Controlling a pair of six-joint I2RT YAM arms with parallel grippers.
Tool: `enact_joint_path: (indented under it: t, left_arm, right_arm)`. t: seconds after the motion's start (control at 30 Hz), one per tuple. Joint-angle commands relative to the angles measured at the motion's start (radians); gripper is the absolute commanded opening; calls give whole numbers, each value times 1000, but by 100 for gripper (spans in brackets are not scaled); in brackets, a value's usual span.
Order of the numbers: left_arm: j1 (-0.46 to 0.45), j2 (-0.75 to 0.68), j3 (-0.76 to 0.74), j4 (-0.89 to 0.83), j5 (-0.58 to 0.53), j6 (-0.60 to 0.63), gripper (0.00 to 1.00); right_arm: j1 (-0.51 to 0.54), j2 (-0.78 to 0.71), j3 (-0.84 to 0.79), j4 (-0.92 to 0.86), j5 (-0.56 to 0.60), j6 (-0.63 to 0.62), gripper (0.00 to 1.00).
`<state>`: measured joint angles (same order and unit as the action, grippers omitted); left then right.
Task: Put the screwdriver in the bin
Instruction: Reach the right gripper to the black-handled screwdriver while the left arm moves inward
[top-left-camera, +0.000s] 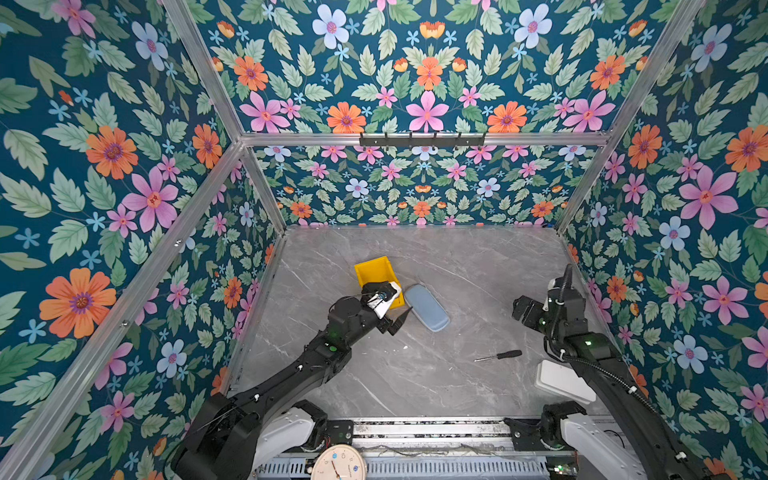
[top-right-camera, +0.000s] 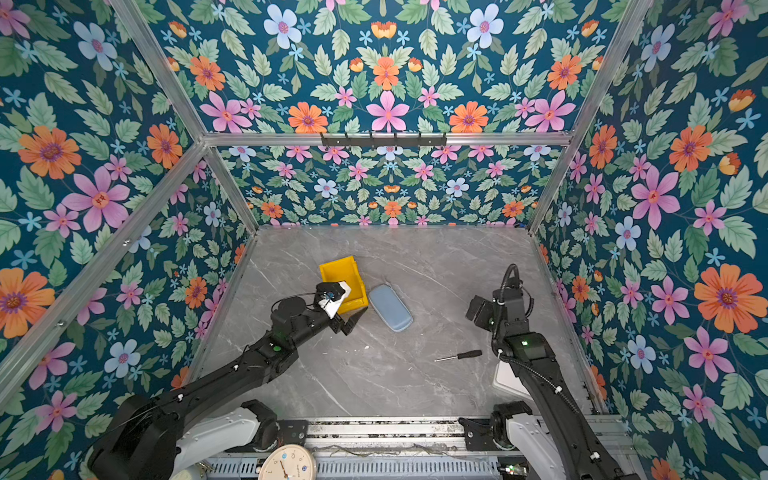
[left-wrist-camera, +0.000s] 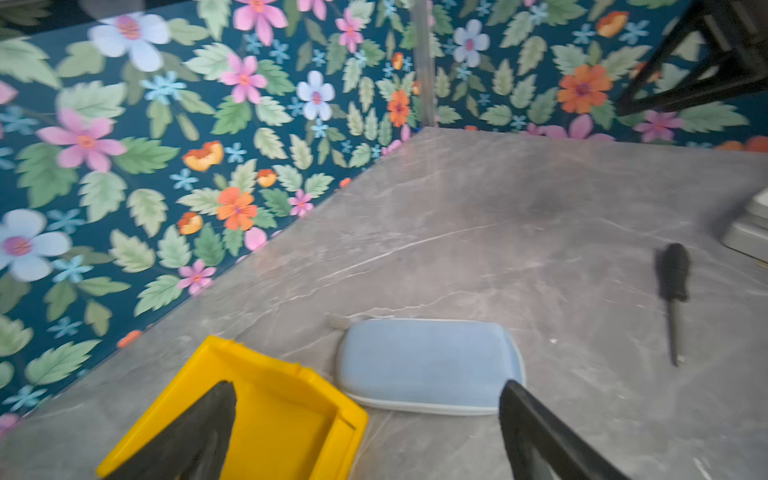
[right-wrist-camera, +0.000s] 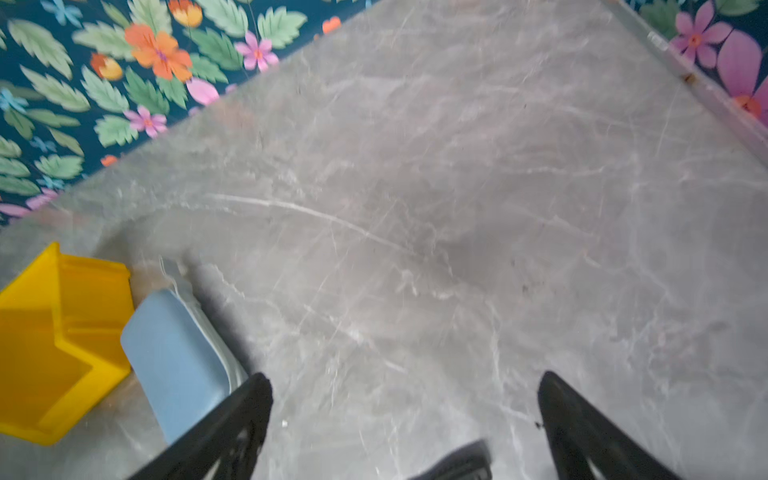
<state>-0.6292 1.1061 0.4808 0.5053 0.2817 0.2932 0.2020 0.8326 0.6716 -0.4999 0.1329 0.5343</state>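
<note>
Marble tabletop (top-left-camera: 457, 270), floral walls (top-left-camera: 124, 166). Screwdriver (top-left-camera: 498, 356) lies flat, lower right in both top views, well apart from central bin (top-left-camera: 376, 268). Left gripper (left-wrist-camera: 368, 388) and right gripper (right-wrist-camera: 404, 377) are spread, empty. Handle (top-left-camera: 509, 354) is best pinched crosswise by the nearer right gripper.

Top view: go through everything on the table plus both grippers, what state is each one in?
Screwdriver: lying flat on the table, not held, outside the bin.
Bin: upright, nothing seen inside.
Case: shut, lying flat beside the bin.
Left gripper: open, empty.
Right gripper: open, empty, over bare table.
</note>
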Motion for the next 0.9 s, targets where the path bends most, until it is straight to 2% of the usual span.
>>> enact_joint_path:
  t: [0.0, 0.1, 0.23, 0.4, 0.53, 0.67, 0.87]
  left_arm:
    - [-70, 25, 33, -99, 67, 46, 100]
    - [-144, 53, 52, -125, 84, 75, 100]
    - [-210, 83, 79, -176, 110, 108, 100]
    - [-236, 97, 77, -188, 137, 112, 100]
    - [-240, 92, 76, -194, 145, 113, 100]
    - [-241, 77, 66, -197, 156, 115, 100]
    - [-244, 65, 52, -203, 175, 118, 100]
  right_arm:
    - [74, 15, 18, -206, 109, 141, 99]
    - [134, 48, 32, -288, 117, 205, 99]
    - [137, 91, 44, -334, 40, 257, 99]
    - [137, 173, 62, -345, -61, 463, 99]
    - [138, 234, 67, -366, -68, 618, 99]
    - [137, 293, 61, -378, -56, 710, 90]
    - [137, 351, 38, -327, -30, 754, 81]
